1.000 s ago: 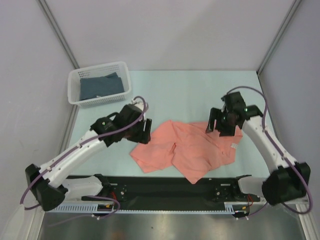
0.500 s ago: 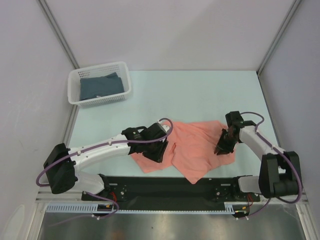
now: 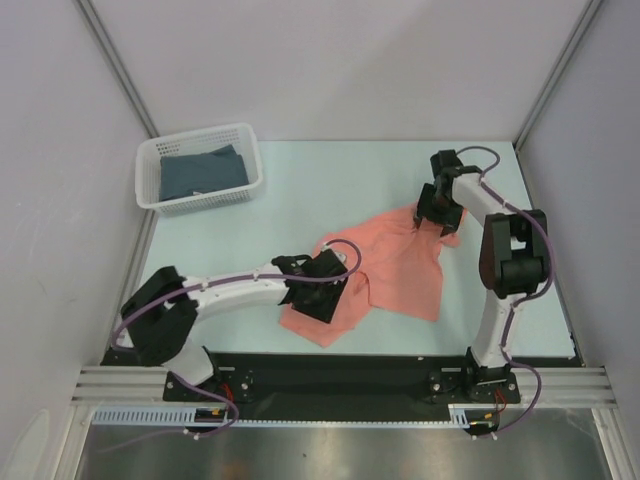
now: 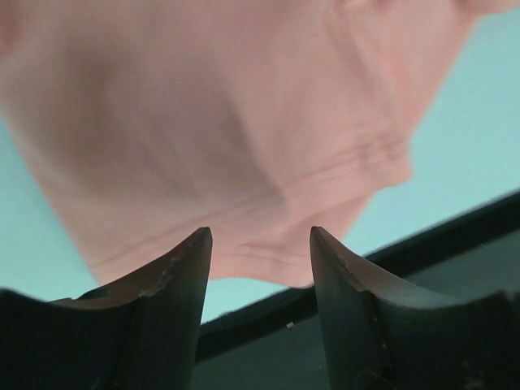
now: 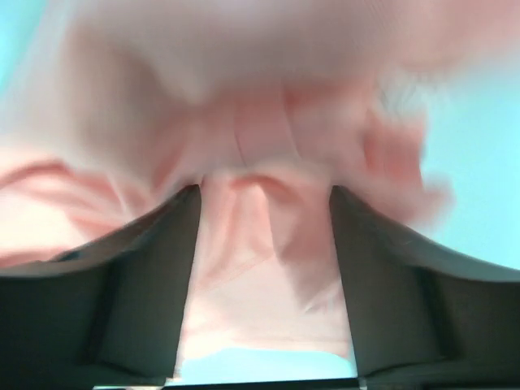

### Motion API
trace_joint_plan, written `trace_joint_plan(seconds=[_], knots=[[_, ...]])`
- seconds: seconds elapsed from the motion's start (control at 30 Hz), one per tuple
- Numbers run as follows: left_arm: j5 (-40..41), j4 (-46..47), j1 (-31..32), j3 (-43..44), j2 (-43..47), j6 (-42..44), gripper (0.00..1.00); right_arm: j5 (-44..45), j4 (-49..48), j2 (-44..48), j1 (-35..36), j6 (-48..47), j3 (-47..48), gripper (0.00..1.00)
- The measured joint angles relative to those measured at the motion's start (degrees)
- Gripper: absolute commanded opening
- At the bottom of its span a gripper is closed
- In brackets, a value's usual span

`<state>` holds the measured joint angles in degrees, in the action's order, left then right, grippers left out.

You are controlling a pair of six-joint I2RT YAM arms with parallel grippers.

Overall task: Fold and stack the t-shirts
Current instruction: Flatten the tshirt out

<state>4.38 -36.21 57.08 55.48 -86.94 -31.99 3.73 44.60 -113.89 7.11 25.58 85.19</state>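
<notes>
A salmon-pink t-shirt (image 3: 400, 265) lies crumpled across the middle of the table. My left gripper (image 3: 320, 295) is low over its near-left part. In the left wrist view the left gripper (image 4: 258, 244) is open, and the shirt's hem (image 4: 227, 122) lies just beyond the fingertips. My right gripper (image 3: 436, 212) is at the shirt's far right corner. In the right wrist view, which is blurred, the right gripper (image 5: 264, 199) has its fingers apart with bunched pink cloth (image 5: 260, 276) between them. A dark blue folded shirt (image 3: 203, 170) lies in the basket.
A white plastic basket (image 3: 200, 204) stands at the far left of the table. The black base rail (image 3: 340, 375) runs along the near edge. Grey walls close in the left, right and back sides.
My right gripper has moved from the shirt's near right edge to the far right, and the shirt's right side has gone with it. My left gripper has stayed on the near-left part.
</notes>
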Motion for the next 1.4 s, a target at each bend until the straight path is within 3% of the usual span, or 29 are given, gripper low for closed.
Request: trace_joint_plan(seconds=[0.1,0.2,0.37,0.4,0.47,0.6,0.67,0.73,0.8,0.97,1.13,1.4], knots=[[-0.4,1.4,-2.1,0.0,-6.1,0.0,0.57,2.7,1.1,4.1,0.3,-3.0,1.2,0.84],[-2.5,2.3,-6.4,1.2,-9.5,0.0,0.58,2.8,4.0,16.3,0.5,-4.5,-6.0,0.83],[-7.3,0.6,-12.8,4.7,-12.5,1.0,0.57,-3.4,7.9,38.1,0.5,-4.1,-19.2,0.63],[-7.0,0.5,-13.9,5.5,-12.8,1.7,0.58,-5.6,8.3,41.1,0.1,-3.4,-22.0,0.52],[-5.0,0.5,-15.0,6.0,-12.6,3.1,0.6,-9.4,8.4,44.5,-1.2,-1.9,-27.4,0.51],[-1.4,-2.0,-12.5,6.5,-8.4,3.7,0.57,-14.2,8.7,43.2,-2.1,0.8,-34.8,0.6],[-0.9,-2.9,-8.3,7.6,-5.2,2.7,0.47,-15.2,8.8,42.6,-2.1,1.5,-36.3,0.63],[-0.8,-2.8,-4.2,9.2,-2.8,0.8,0.41,-15.8,8.9,42.5,-2.1,2.0,-36.5,0.63],[-0.7,-2.3,-1.5,10.4,-1.9,-0.8,0.35,-16.2,8.7,42.5,-2.1,2.6,-36.6,0.55],[1.6,-2.4,0.8,14.9,-8.3,-2.3,0.39,-16.3,8.4,43.2,-2.1,4.5,-38.0,0.49],[3.2,-3.7,1.8,17.0,-16.8,-4.2,0.43,-16.2,8.4,44.0,-2.0,5.1,-39.5,0.48],[5.6,-6.3,4.4,20.3,-19.1,-6.8,0.39,-16.2,8.3,44.6,-1.6,5.8,-40.8,0.49]])
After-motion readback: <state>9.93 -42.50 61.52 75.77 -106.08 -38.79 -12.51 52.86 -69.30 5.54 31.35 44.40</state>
